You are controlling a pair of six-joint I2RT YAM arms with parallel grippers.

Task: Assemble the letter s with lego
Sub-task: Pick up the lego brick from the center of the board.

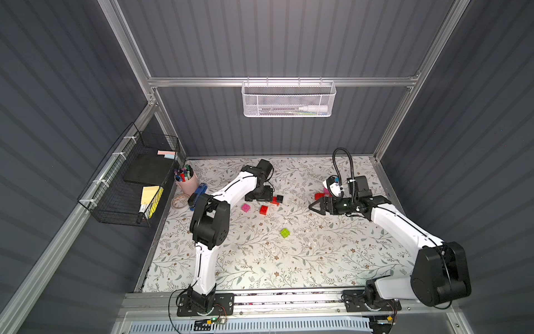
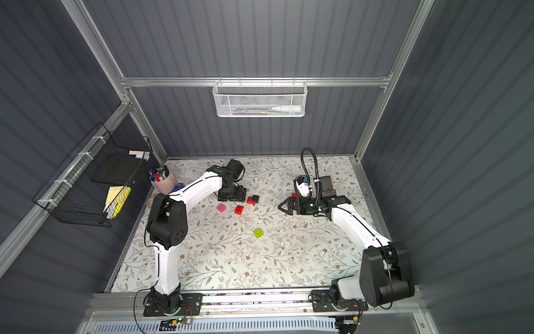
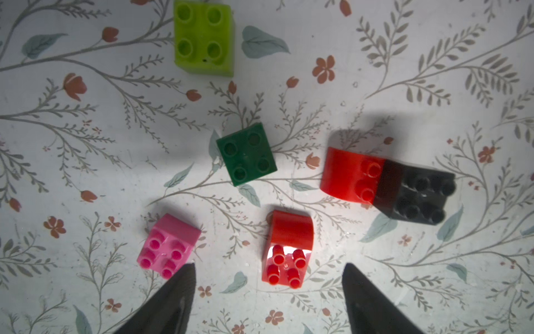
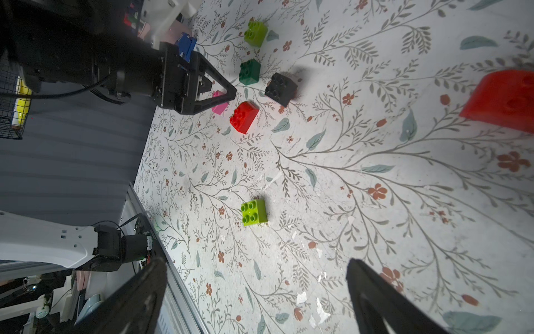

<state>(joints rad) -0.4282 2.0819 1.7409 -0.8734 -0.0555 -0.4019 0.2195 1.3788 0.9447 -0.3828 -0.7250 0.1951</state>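
Floral tabletop (image 1: 289, 260) with loose lego (image 1: 263, 209) between grey ribbed walls (image 1: 274, 37), aluminium frame (image 1: 202, 81).

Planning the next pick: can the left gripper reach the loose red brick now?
Probably yes: the left gripper is open above the loose red brick, nothing covers it; only the pink brick lies near one finger.

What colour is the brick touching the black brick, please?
Red; that curved brick shows best in the left wrist view.
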